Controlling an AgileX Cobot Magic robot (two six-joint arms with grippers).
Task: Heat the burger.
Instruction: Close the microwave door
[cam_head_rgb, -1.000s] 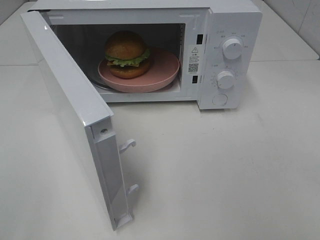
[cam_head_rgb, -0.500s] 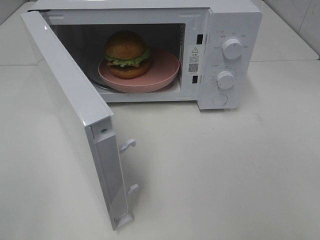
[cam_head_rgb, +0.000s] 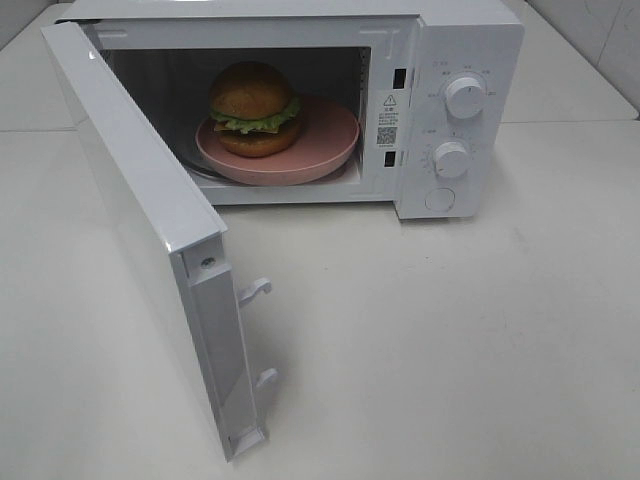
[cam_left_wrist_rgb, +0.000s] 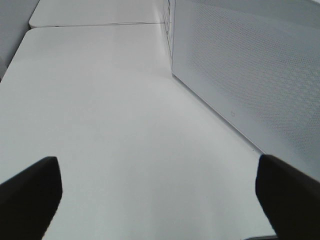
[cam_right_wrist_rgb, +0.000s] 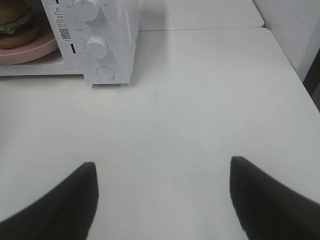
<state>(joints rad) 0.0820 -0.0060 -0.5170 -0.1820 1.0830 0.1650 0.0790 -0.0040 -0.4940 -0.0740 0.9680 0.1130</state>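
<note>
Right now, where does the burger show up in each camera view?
Exterior high: burger inside the open microwave, on the pink plate's left part.
Left wrist: not in it; only the door.
Right wrist: burger cut off at the picture's edge.
Shared landmark: the microwave's lower dial, in exterior high and right wrist; the door links left wrist.

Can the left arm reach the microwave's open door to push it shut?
Probably yes: the door shows its outer face just ahead of the arm's open jaws, with only table between.
</note>
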